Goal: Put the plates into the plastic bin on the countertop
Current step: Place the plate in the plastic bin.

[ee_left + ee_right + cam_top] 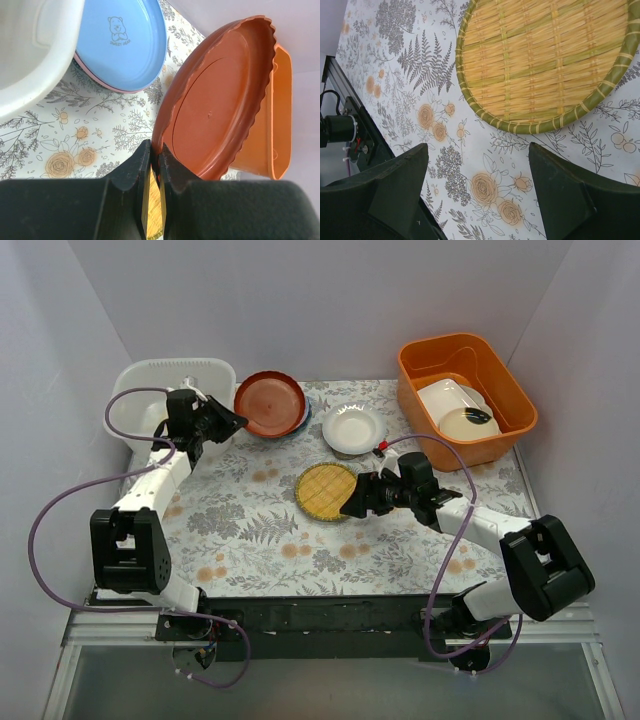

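My left gripper [234,423] is shut on the rim of the red plate [270,403] and holds it tilted above the countertop [250,530], right of the white plastic bin [160,390]. In the left wrist view the red plate [220,100] rises from the closed gripper [156,156]; a blue plate [122,42] lies flat beside the bin [30,55]. The yellow woven plate [326,491] lies mid-table; my right gripper [352,504] is open just at its near right edge. In the right wrist view the yellow plate [545,60] lies ahead of the open gripper [480,172]. A small white scalloped plate [353,427] sits behind.
An orange tub [465,395] at the back right holds a white rectangular dish [445,395] and a cream dish with a black blob [470,423]. Walls enclose the left, back and right. The table's front edge runs along a black rail [320,612].
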### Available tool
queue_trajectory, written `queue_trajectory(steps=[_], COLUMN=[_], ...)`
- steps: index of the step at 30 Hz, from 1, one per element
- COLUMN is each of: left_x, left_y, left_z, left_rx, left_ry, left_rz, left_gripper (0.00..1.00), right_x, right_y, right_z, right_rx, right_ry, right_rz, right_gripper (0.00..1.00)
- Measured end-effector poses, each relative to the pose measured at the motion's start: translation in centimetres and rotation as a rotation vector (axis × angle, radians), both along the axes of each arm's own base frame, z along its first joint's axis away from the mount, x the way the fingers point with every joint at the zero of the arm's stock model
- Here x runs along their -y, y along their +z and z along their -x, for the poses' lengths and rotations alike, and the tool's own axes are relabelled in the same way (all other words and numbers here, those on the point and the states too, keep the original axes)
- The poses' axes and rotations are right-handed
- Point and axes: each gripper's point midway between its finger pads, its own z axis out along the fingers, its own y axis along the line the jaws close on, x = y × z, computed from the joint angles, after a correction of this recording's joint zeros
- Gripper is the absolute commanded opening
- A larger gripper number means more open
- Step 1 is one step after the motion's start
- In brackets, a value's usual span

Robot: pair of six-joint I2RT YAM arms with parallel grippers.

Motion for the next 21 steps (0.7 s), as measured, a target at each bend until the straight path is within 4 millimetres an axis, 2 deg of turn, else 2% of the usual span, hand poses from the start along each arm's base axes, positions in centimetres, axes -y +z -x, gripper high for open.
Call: queue_trajectory(steps=[10, 21], left_x=[-1.5, -5.9], left_y=[0.3, 1.2], left_z=[-2.2, -3.9], left_rx=[0.004, 0.021], left_ry=[0.047, 0.176], left_rz=[0.051, 0.058], left_gripper=[0.0, 0.0], right_x=[0.7, 0.7], right_y=[1.6, 1.5], right_z=[0.2, 0.3], right_rx=[0.04, 0.036], right_ry=[-0.029, -0.028], right_rz=[0.0, 0.002], right_gripper=[0.89, 0.89])
